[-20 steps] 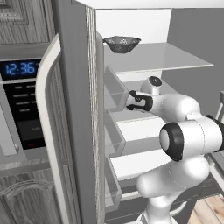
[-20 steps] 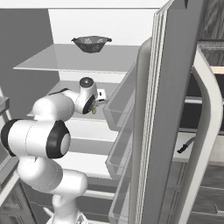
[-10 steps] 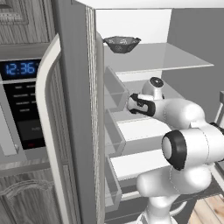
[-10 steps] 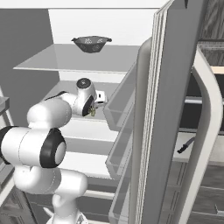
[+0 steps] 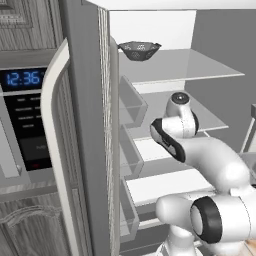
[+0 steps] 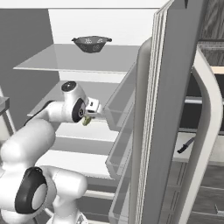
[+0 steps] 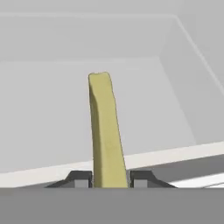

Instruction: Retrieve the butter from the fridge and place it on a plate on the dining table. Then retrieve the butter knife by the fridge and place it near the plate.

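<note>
The gripper (image 7: 109,179) clamps the butter (image 7: 105,131), a slim, matte yellow-green stick with squared edges, between its two dark fingertips (image 7: 81,179), inside the open fridge (image 6: 175,109) above a smooth pale shelf. A dark mesh colander (image 6: 91,43) sits on the translucent top shelf.

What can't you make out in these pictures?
- Butter: in the hand view its near end is hidden by the finger tips; in the right base view just a sliver peeks under the hand.
- Knife: right base view, partly behind the fridge handle.
- Bowl: contents too small.
</note>
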